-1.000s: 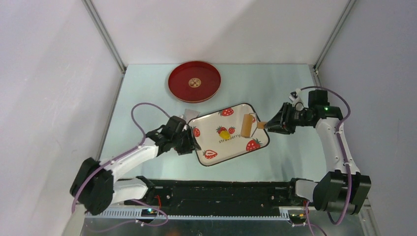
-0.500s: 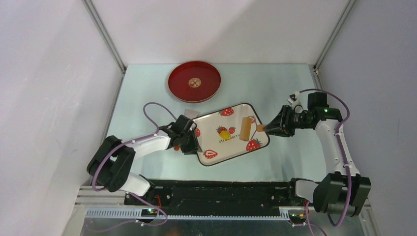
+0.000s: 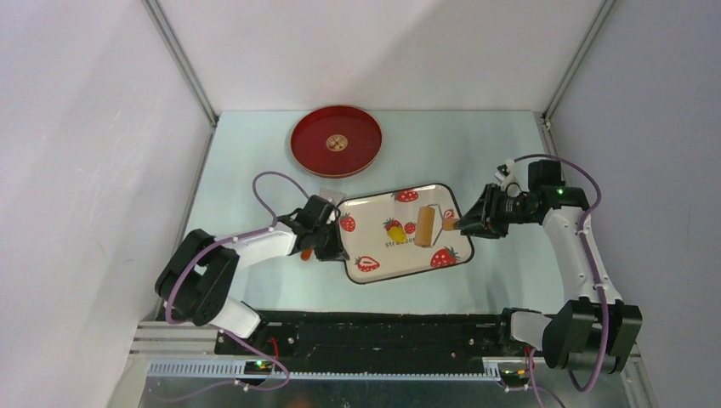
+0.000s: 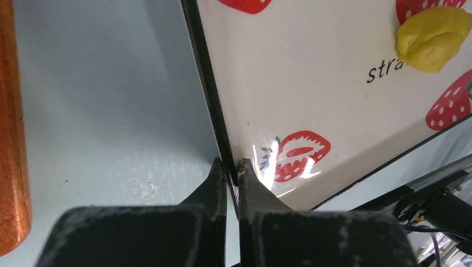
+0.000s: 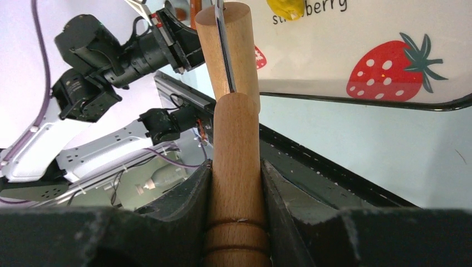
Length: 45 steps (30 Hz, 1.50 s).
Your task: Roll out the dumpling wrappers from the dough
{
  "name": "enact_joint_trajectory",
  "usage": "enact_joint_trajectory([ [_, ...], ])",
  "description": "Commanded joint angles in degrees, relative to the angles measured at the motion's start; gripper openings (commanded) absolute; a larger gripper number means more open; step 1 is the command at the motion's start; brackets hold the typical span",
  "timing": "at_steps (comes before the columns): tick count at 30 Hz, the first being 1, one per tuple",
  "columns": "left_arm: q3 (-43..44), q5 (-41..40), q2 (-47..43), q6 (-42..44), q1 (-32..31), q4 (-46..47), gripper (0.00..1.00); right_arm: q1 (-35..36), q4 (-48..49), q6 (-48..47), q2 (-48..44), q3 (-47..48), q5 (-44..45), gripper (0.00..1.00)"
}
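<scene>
Tray side: left fingers together, pinched on the rim of the strawberry tray, one finger inside the edge, one outside

Tool side: right fingers clamped on the handle of the wooden roller; its barrel juts ahead of them over the tray

The dough sits on the tray as a thick yellow lump, ahead and to the right of the left fingers, just past the barrel from the right fingers. Top view shows barrel and lump apart

No dumpling wrappers seen anywhere

Judgement: tray steadied, tool gripped, rolling not yet begun; all flattening and shaping left to do
</scene>
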Motion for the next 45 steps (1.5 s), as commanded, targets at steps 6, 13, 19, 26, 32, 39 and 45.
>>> enact_joint_trajectory([
  [6,1.64,4.20,2.20,8.13,-1.07,-2.36,0.00,9.26,0.32,3.20,-1.39,2.31,12.18,0.00],
  [13,2.42,4.98,2.68,8.88,-2.45,-2.33,0.00,16.95,-1.35,6.24,1.04,7.65,21.94,0.00],
  [19,2.70,5.55,3.50,6.13,-4.58,-2.18,0.00,20.57,0.23,9.08,1.03,9.77,24.26,0.00],
  [26,2.26,5.10,3.81,5.48,-5.50,-1.77,0.00,22.18,-0.01,10.81,2.57,13.65,23.88,0.00],
  [32,1.66,4.59,4.63,2.98,-5.55,-1.67,0.00,27.50,-10.37,11.59,8.79,23.28,37.31,0.00],
  [39,-0.23,3.88,4.68,-0.66,-5.50,0.30,0.00,32.70,-18.74,12.29,14.47,32.27,46.03,0.00],
  [45,-2.66,2.95,3.88,-4.01,-5.51,3.38,0.00,33.36,-17.87,12.82,15.29,31.38,45.57,0.00],
])
